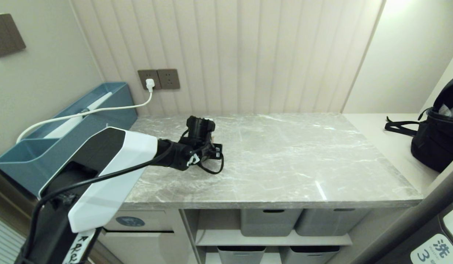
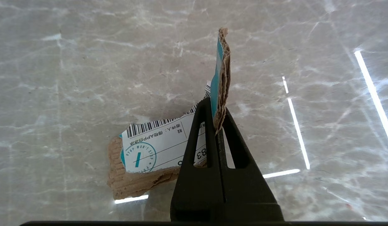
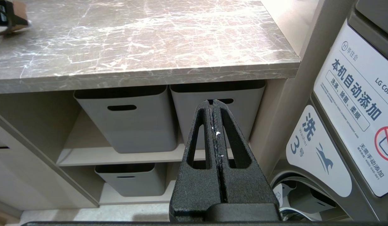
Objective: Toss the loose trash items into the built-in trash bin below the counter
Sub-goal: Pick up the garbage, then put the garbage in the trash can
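Observation:
My left gripper (image 2: 216, 108) is shut on the upright flap of a torn cardboard scrap (image 2: 223, 72) with a teal face. The rest of that scrap (image 2: 150, 147), brown with a white barcode label, lies flat on the grey marble counter (image 2: 71, 78). In the head view the left arm (image 1: 175, 152) reaches over the counter (image 1: 285, 165) at its left part and hides the scrap. The trash bin flap with a blue oval sticker (image 1: 130, 221) sits below the counter at the left. My right gripper (image 3: 214, 102) is shut and empty, parked in front of the counter, above its height.
A blue organizer (image 1: 65, 146) with a white cable stands at the counter's left end. A black backpack (image 1: 439, 139) sits at the far right. Grey baskets (image 1: 266, 222) fill the shelves under the counter. A washing machine (image 3: 354, 125) stands to the right.

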Controlling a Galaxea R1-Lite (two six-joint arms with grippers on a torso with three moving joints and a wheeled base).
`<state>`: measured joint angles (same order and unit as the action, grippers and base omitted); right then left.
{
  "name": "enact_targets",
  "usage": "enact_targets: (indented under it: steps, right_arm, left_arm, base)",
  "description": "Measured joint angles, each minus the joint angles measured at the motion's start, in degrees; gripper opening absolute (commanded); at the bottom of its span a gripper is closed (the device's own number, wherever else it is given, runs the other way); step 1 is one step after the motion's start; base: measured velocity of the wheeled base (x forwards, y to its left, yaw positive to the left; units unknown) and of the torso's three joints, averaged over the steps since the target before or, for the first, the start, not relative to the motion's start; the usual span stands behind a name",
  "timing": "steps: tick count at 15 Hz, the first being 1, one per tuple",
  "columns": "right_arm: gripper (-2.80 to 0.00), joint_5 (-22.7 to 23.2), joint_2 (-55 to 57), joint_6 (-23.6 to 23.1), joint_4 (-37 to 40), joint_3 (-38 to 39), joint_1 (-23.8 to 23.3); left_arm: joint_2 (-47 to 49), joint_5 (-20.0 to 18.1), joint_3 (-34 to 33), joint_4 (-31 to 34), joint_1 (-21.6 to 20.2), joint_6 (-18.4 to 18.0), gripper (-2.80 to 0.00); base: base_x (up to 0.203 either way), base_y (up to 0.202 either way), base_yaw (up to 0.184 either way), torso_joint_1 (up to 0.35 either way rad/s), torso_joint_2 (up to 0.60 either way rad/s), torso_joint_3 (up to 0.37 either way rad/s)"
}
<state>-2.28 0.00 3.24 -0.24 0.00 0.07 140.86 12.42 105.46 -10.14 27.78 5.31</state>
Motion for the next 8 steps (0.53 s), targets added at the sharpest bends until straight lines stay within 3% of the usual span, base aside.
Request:
enact_targets:
  steps: [4,8]
  right_arm:
    - [-2.8,0.0,0.0,0.0,0.0,0.0,0.0]
    - [-2.8,0.0,0.0,0.0,0.0,0.0,0.0]
  left_arm:
    - [-3.9,-0.9,-3.5,-0.1,0.0,0.1,-2.8]
    - [-15.6,-7.6,-18.7,1.6,0.0,2.5,-2.8]
  base:
    - [0.0,0.0,0.0,0.0,0.0,0.0]
    - [0.0,0.0,0.0,0.0,0.0,0.0]
